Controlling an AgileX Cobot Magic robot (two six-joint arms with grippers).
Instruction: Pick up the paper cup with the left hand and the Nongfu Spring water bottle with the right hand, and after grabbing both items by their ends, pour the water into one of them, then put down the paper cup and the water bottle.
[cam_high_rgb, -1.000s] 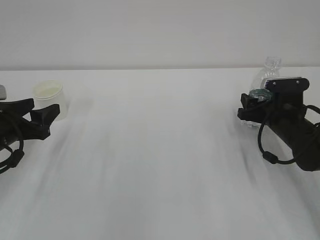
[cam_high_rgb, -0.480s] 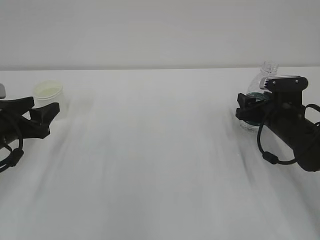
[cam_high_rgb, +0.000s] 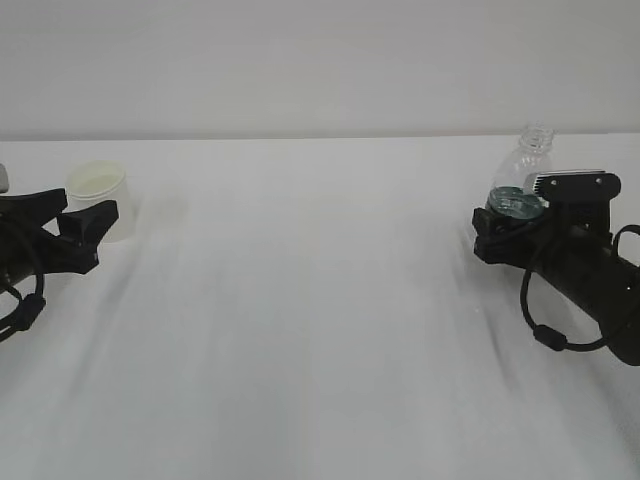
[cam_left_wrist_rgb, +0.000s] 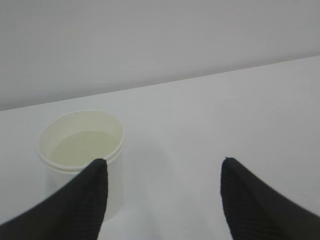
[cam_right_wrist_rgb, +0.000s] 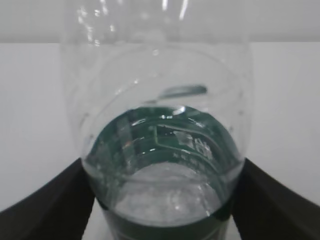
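Note:
The paper cup (cam_high_rgb: 97, 180) stands upright at the far left of the table, white with a pale yellow inside. My left gripper (cam_high_rgb: 90, 204) is raised just in front of it, open. In the left wrist view the cup (cam_left_wrist_rgb: 80, 145) is behind the left finger (cam_left_wrist_rgb: 75, 205), and the gap of the gripper (cam_left_wrist_rgb: 163, 160) holds only bare table. The Nongfu Spring water bottle (cam_high_rgb: 527, 165) stands upright at the right, capless. My right gripper (cam_high_rgb: 492, 228) straddles its green label. In the right wrist view the bottle (cam_right_wrist_rgb: 160, 100) fills the gripper (cam_right_wrist_rgb: 163, 161), with water (cam_right_wrist_rgb: 165, 195) low inside. Both fingers lie along its walls with no gap showing.
The white table (cam_high_rgb: 300, 300) runs back to a plain pale wall (cam_high_rgb: 300, 70). The stretch of tabletop between the two arms holds nothing else. The right arm's black gripper (cam_high_rgb: 572, 182) hides the bottle's lower part.
The bottle stayed upright. The right arm sank a little lower and its jaws have widened slightly. The left gripper rose a little by the cup.

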